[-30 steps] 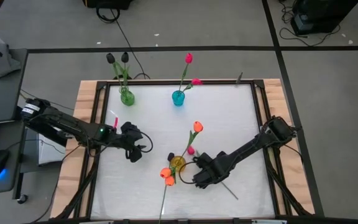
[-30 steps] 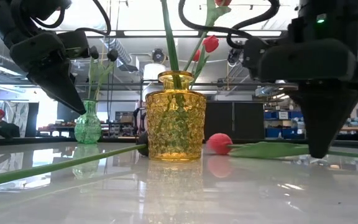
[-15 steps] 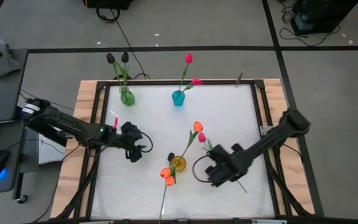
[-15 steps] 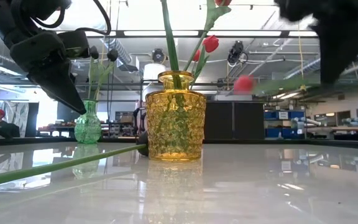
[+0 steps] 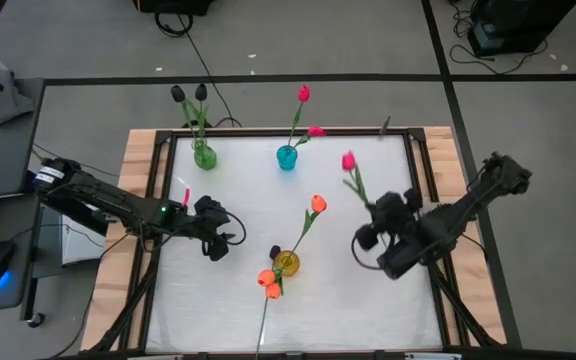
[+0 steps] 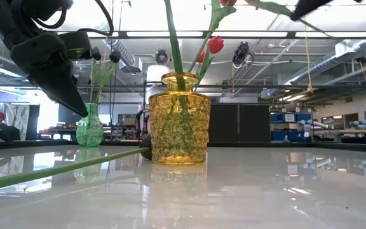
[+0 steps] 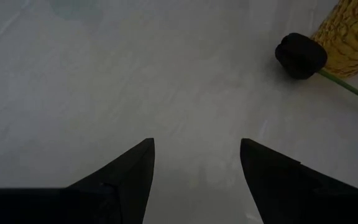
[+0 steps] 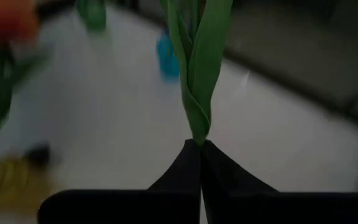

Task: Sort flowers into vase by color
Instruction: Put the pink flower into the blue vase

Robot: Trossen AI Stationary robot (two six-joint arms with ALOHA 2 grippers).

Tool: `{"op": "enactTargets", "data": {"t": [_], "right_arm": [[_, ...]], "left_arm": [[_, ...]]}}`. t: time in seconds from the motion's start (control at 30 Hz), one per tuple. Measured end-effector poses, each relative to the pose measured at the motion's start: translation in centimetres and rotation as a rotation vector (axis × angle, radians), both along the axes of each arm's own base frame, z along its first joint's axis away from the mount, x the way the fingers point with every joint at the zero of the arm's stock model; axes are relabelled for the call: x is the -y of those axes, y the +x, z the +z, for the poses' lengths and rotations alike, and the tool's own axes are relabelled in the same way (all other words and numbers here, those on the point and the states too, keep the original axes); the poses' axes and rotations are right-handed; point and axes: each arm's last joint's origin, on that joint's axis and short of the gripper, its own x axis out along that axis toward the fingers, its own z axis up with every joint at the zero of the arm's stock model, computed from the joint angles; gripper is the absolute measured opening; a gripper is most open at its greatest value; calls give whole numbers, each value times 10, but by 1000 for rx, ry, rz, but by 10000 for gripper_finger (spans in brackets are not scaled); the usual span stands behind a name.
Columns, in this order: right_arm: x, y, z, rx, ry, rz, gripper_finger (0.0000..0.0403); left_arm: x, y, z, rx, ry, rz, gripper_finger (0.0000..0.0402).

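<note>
1. High view: the right gripper [image 5: 380, 215], clenched on a pink tulip [image 5: 349, 161], holds it above the desk [image 5: 368, 310]. The green vase [image 5: 204, 155] has two black tulips, the blue vase [image 5: 286, 157] two pink, the yellow vase [image 5: 286, 262] orange ones.
2. Low view: a stem lies on the desk; sorting seems unfinished.
3. Left wrist view: the left gripper [image 7: 196, 163] is released and empty; a black tulip [image 7: 301, 55] lies beside the yellow vase.
4. Right wrist view: the stem is pinched between the fingers.

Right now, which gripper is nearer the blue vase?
Right. The right gripper, holding a pink tulip, is closer to the blue vase than the left gripper.
</note>
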Motion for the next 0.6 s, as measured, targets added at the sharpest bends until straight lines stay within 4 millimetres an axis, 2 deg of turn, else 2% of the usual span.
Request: {"op": "enactTargets", "data": {"t": [0.17, 0.37, 0.6], "right_arm": [[27, -1, 17, 98, -235, -36, 8], [54, -3, 40, 187, -365, -107, 8], [82, 10, 59, 117, -465, -148, 8]], "left_arm": [[0, 0, 0, 0, 0, 0, 243], [0, 0, 0, 0, 0, 0, 243], [0, 0, 0, 0, 0, 0, 243]]}}
